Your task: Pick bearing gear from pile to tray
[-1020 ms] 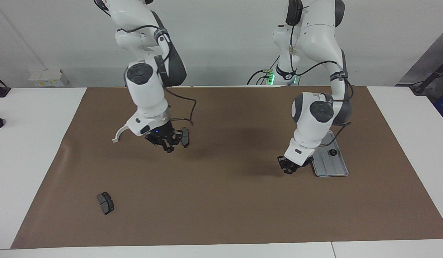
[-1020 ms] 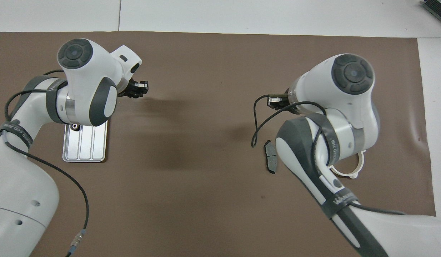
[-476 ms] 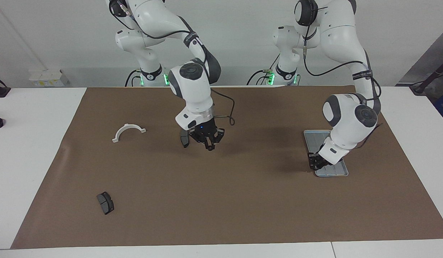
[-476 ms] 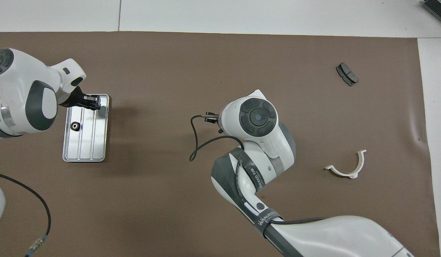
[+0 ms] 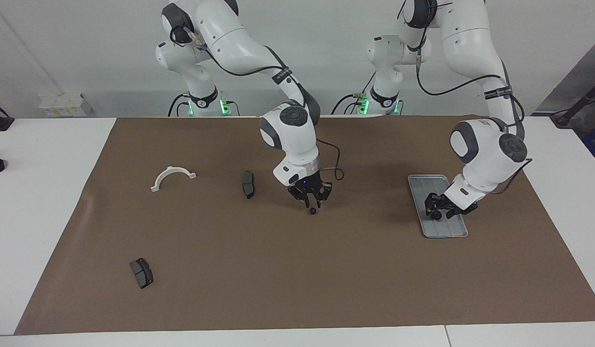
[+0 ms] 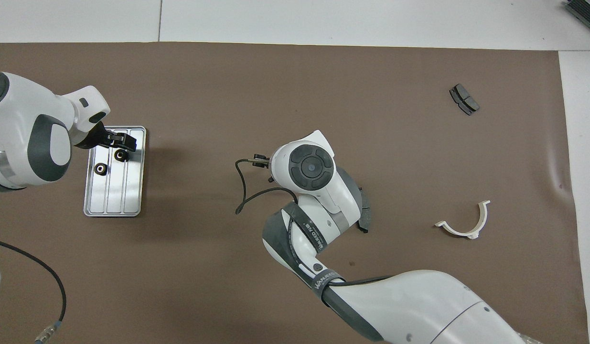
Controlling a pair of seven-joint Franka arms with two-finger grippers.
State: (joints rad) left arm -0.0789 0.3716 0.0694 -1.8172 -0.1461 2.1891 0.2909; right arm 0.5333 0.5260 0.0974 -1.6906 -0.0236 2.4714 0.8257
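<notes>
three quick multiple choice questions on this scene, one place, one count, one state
1. The white half-ring bracket lies:
A on the white tabletop
B on the brown mat, toward the right arm's end
C on the mat, toward the left arm's end

2. Black gears in the tray:
A none
B two
C four

3. The right end effector:
A carries the bracket
B rests in the tray
C hangs over a small black piece on the mat

Answers:
1. B, it lies at that end.
2. B, the overhead view shows two.
3. C, the piece sits just under it.
</notes>
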